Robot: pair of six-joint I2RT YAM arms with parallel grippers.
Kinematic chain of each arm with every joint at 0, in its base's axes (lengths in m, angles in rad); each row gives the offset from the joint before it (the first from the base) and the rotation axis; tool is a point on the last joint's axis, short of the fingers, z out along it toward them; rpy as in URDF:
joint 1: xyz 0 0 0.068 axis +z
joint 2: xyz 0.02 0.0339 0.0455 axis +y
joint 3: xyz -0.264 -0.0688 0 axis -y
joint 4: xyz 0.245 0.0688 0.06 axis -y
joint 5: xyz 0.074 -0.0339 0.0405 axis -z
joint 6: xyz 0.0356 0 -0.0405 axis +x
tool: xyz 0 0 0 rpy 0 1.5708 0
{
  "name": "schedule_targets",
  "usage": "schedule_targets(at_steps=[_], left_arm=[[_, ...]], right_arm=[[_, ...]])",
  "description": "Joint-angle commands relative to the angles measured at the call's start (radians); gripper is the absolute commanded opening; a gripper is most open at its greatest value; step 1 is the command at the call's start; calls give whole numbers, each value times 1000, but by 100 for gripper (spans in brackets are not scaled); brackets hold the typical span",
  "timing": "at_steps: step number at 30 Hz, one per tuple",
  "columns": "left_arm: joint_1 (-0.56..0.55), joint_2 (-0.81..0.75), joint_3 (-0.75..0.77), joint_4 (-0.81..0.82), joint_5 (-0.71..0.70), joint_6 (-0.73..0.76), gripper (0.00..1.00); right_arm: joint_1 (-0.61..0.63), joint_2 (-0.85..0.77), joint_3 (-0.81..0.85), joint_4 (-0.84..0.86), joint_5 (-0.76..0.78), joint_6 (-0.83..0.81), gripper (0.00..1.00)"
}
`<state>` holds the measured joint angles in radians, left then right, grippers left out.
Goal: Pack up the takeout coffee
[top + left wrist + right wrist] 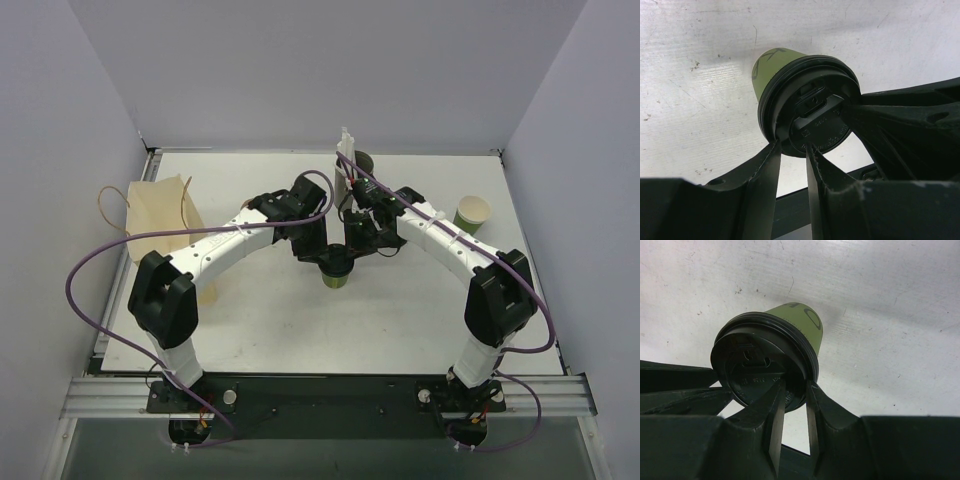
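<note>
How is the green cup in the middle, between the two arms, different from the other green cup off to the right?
The middle cup wears a round black lid; the right-hand cup is open, showing its pale inside. The middle cup has the left gripper and the right gripper at its lid's rim; the right-hand cup stands alone, untouched. Both are small green paper cups standing upright.

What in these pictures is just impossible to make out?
Top view: the left gripper and right gripper hide part of the coffee cup's lid.
Both wrist views: the lid hides what is inside; its raised lettering is too small to read.
Top view: the left arm covers a corner of the paper bag.
</note>
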<state>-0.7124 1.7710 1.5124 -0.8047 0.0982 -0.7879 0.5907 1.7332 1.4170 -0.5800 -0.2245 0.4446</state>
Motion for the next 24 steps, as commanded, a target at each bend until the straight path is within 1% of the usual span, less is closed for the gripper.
schedule_targets(at_steps=[1, 4, 7, 10, 14, 24], left_arm=[[-9, 24, -44, 1, -41, -1, 39], [-9, 16, -55, -2, -46, 6, 43], [-6, 10, -58, -1, -48, 12, 44], [-2, 13, -51, -1, -46, 21, 43], [-2, 19, -29, -17, -46, 27, 38], [1, 1, -46, -19, -54, 26, 38]], right_arm=[[26, 22, -36, -11, 2, 19, 19], [26, 17, -36, -12, 8, 20, 19], [26, 19, -35, -15, 8, 20, 19], [24, 20, -35, -14, 10, 23, 19], [26, 25, -33, -20, 11, 23, 18], [26, 32, -32, -23, 13, 29, 18]])
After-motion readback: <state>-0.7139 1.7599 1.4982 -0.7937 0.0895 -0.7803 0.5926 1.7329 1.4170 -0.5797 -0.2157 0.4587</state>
